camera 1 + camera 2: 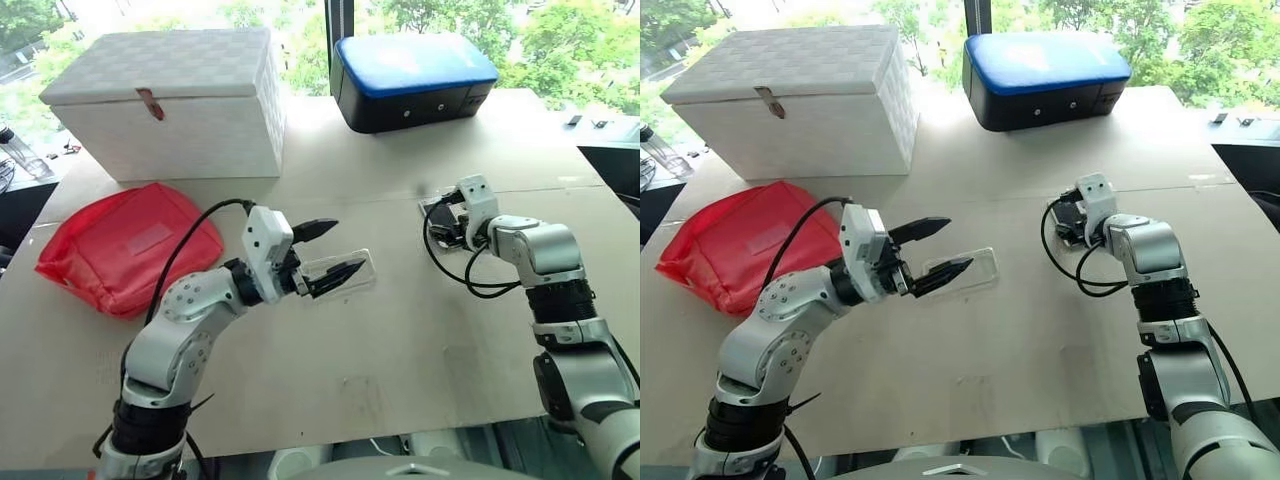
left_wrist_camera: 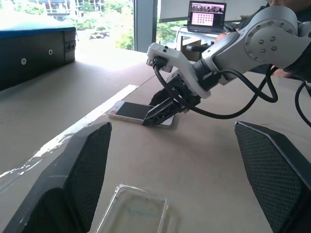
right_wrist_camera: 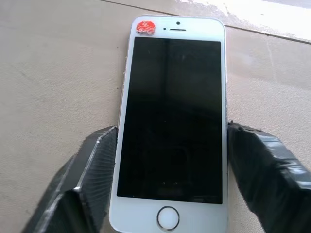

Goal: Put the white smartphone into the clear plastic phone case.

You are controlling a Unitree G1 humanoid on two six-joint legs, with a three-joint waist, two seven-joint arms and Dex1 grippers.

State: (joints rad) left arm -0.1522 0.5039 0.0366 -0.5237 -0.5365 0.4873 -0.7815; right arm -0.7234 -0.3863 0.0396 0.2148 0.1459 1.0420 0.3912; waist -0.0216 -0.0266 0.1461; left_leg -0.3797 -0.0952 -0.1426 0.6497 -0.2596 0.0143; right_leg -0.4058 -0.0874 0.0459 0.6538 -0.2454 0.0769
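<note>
1. My right tool (image 3: pixel 167 160): fingers spread, straddling the white smartphone (image 3: pixel 172 121), flat on the desk (image 1: pixel 400 330) at 2 o'clock.
2. My left tool (image 1: pixel 328 252): spread, hovering over the clear plastic phone case (image 1: pixel 965 270), mid-desk.
3. Advice: pinch the long edges squarely, evenly.

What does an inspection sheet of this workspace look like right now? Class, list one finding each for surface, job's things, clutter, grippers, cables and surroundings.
Surface: tan table, scuffed, with a taped seam.
Job's things: white smartphone flat, screen up, red sticker at its top; clear plastic phone case lying empty, apart from the phone.
Clutter: red pouch, white lidded box, blue-topped black case.
Grippers: left gripper open, above the case; right gripper straddles the phone's sides, fingers at its edges.
Cables: black cable looped at the right wrist, another along the left arm.
Surroundings: windows with greenery; laptop behind.
</note>
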